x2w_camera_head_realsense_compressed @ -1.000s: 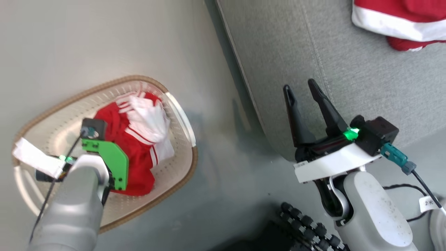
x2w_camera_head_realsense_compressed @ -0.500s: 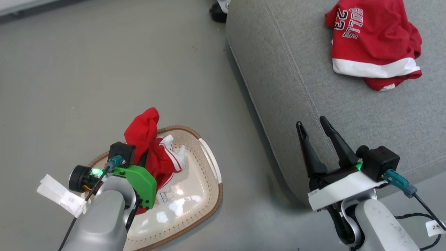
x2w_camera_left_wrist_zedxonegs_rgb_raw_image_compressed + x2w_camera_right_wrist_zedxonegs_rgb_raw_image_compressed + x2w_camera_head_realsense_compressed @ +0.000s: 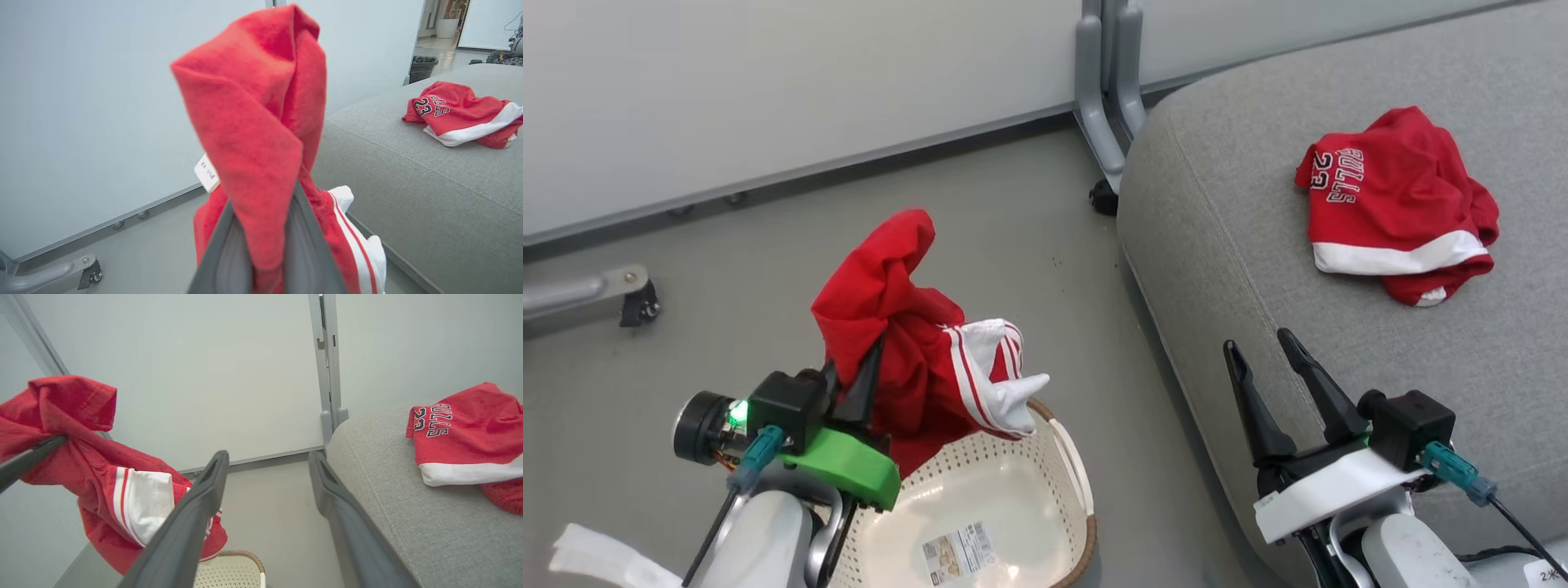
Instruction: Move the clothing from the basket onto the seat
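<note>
The red garment (image 3: 907, 327) hangs bunched in the left claw (image 3: 870, 363), whose two dark fingers are pinched shut on a fold of it. Its long axis runs roughly upright. A folded red peak points up and toward the wall (image 3: 768, 82), and the bulk drops below the fingers toward the basket (image 3: 1072, 474). A white panel edged with red and white stripes sticks out sideways, toward the seat (image 3: 1241, 269).

The garment's lower edge hangs over the basket's left part. Whether it touches the rim I cannot tell, since the claw's green bracket (image 3: 845, 465) and the cloth cover that spot. The fingertips are buried in the fold. In the left wrist view the cloth covers the middle of the picture, and a small white tag (image 3: 206, 173) juts from its left side, its print too small to read.

The basket stands on the grey floor (image 3: 727, 278) just beside the seat and is cut off by the head view's bottom edge. A printed label (image 3: 956, 551) shows on its base.

On the seat, well apart from the basket, lies a printed garment (image 3: 1388, 204). It is crumpled and red, with a white band along its near edge and the lettering "BULLS 23" turned askew.

The right claw (image 3: 1258, 341) hovers over the seat's near edge, fingers spread wide, holding nothing, pointing toward the wall.
</note>
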